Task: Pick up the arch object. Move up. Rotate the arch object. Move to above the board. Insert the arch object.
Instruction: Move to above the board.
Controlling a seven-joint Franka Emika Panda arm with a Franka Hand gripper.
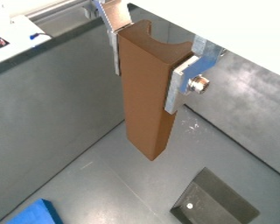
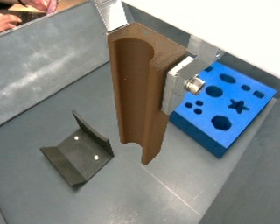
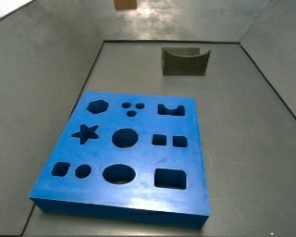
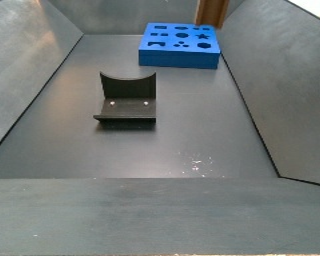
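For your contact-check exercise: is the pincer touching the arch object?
Touching. In both wrist views the pincer has its silver fingers pressed flat against opposite sides of the arch object, which hangs clear above the grey floor.

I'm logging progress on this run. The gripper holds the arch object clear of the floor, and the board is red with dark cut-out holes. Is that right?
Not quite. The board is bright blue, not red, as both side views show. The rest stands: the gripper has its jaws shut on the arch object, clear of the floor, in both wrist views.
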